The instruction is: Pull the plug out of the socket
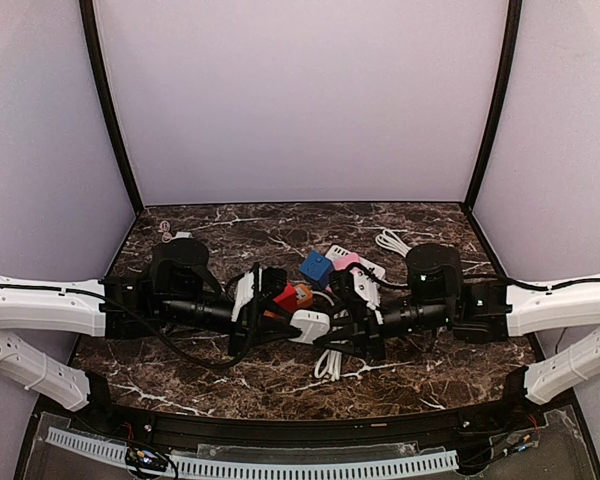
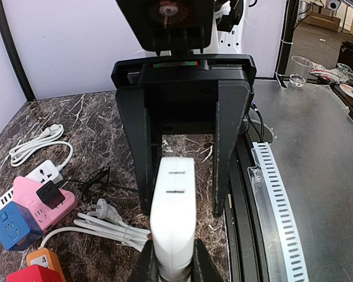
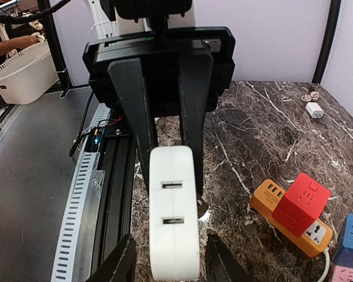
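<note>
We count one white socket block [image 1: 310,326], just below the middle of the overhead view, where the two grippers meet nose to nose. The left gripper [image 2: 172,258] is clenched on the block's near end, with its dark fingers pressed to both sides. The right gripper [image 3: 172,254] straddles the other end with its jaws parted, and a slim gap shows on each flank of the block.

There are two arms. The left arm [image 1: 40,305] comes in from the left edge and the right arm [image 1: 565,305] from the right edge. Both are held well up and stretched almost level over the marble table [image 1: 230,225], wrists pointing inward.

Just above the grippers is a cluster of items:
- One pink strip [image 2: 29,198] with one black plug [image 2: 50,192] seated in it.
- One blue cube [image 1: 315,268].
- One orange strip [image 3: 263,202] with one red cube [image 3: 301,202] standing on it.
- One white strip [image 2: 42,173].

We count two coiled white cords — one [image 1: 391,241] right of centre near the back, the other [image 1: 328,364] under the block toward the bottom. One small white charger [image 3: 313,109] lies well apart from the rest.
</note>
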